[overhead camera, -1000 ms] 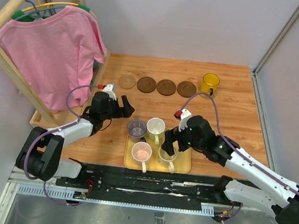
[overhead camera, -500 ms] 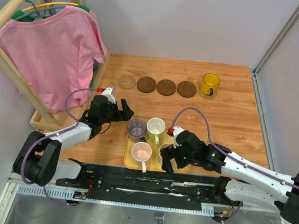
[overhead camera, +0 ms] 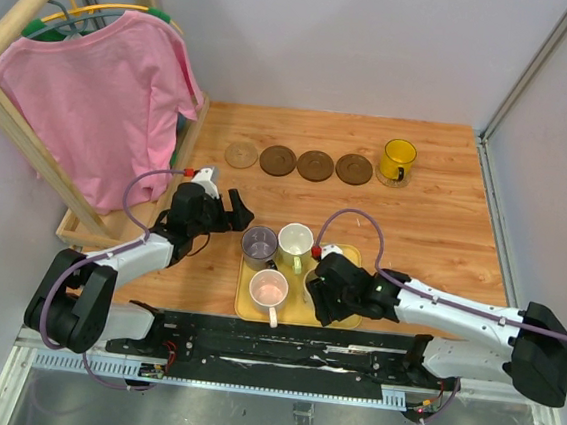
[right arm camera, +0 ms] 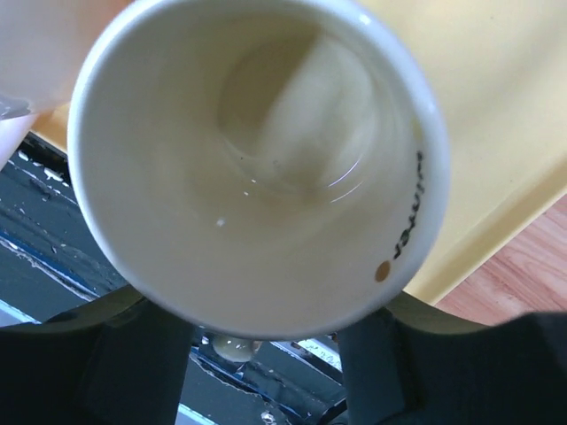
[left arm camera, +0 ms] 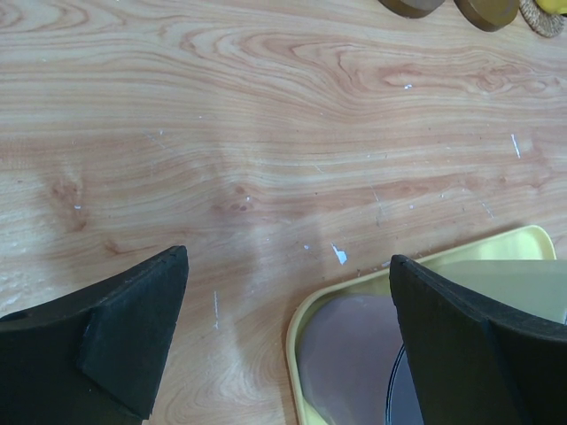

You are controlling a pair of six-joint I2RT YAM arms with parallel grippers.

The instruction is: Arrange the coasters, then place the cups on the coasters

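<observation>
Four coasters lie in a row at the back: one tan [overhead camera: 241,154] and three dark brown [overhead camera: 315,165]. A fifth sits under the yellow cup [overhead camera: 399,158]. The yellow tray [overhead camera: 239,304] holds the grey-purple cup [overhead camera: 258,242], the white-greenish cup [overhead camera: 296,242], the pink cup [overhead camera: 269,289] and the cream cup [right arm camera: 257,159]. My right gripper [right arm camera: 257,354] has come down over the cream cup. Its fingers [right arm camera: 133,363] stand either side of the handle, with gaps showing. My left gripper [left arm camera: 288,261] hovers open over bare wood, at the tray's corner [left arm camera: 297,328] beside the grey-purple cup [left arm camera: 345,354].
A wooden clothes rack [overhead camera: 112,221] with a pink shirt [overhead camera: 93,104] fills the left side. The black rail [overhead camera: 280,348] runs just past the tray's near edge. Grey walls close in the back and right.
My right arm has pulled back and dropped onto the cream cup, and its jaws have narrowed. My left gripper has barely moved and stays wide open.
</observation>
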